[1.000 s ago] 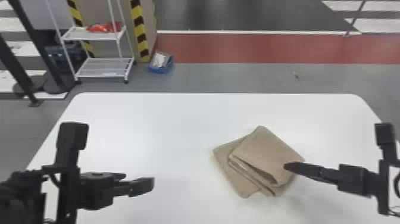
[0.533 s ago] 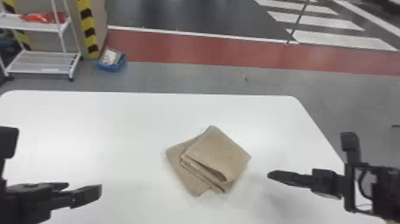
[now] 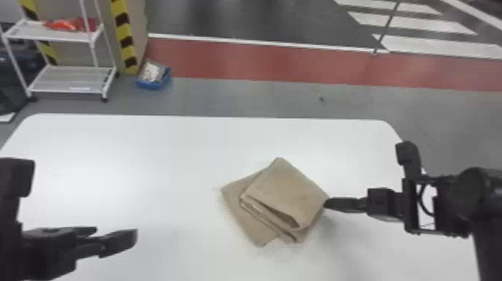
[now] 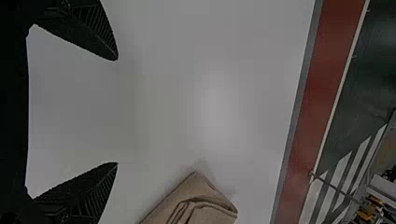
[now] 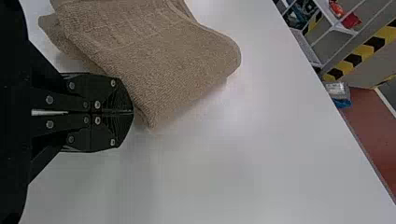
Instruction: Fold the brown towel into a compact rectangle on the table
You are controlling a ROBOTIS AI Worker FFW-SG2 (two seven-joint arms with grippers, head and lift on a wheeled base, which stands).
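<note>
Brown towel (image 3: 285,190) on white tabletop (image 3: 123,149), right of centre in head view. Folded in layers but skewed: upper folded part sits at an angle, lower layer (image 3: 248,224) sticks out on its left and near side. Top fold gapes a bit at the near edge. Right gripper (image 3: 328,204): fingers together, nothing seen between them, tips right at towel's right edge; can't tell if they press on it. Left gripper (image 3: 115,235): fingers wide apart, empty, over tabletop left of towel, well apart from it.
</note>
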